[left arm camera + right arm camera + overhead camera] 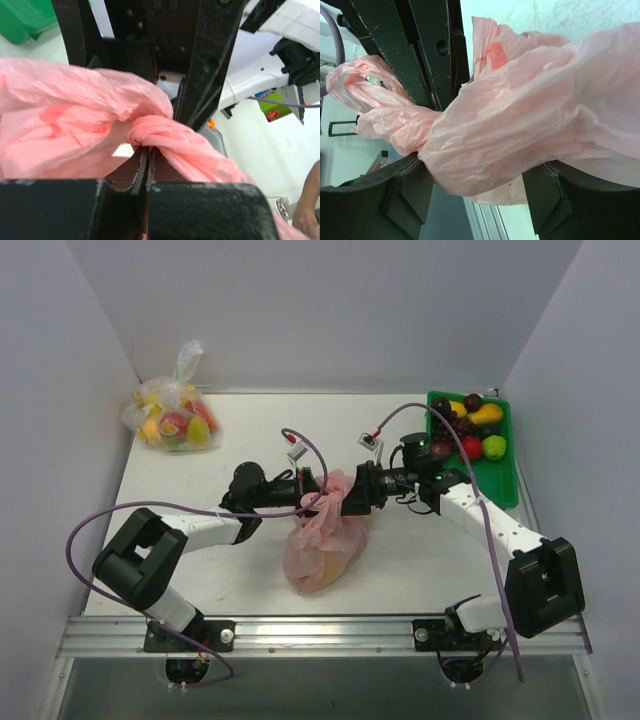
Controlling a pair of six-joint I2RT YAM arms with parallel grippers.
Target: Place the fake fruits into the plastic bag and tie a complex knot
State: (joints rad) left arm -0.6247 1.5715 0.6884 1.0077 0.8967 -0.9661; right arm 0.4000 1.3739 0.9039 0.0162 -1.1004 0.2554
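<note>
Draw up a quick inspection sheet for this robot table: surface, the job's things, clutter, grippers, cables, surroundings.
Surface: white table, no spills seen.
Job's things: pink plastic bag lies mid-table with something yellowish inside. Its top is bunched into a twist between the two grippers. More fake fruits sit in a green tray at the far right.
Clutter: clear bag of fruit in the far left corner.
Grippers: left gripper is shut on the twist. The right gripper has its jaws apart around bunched bag, grip unclear.
Cables: purple cables loop loosely off both arms.
Surroundings: white walls; a person's hand at the edge of the left wrist view.
</note>
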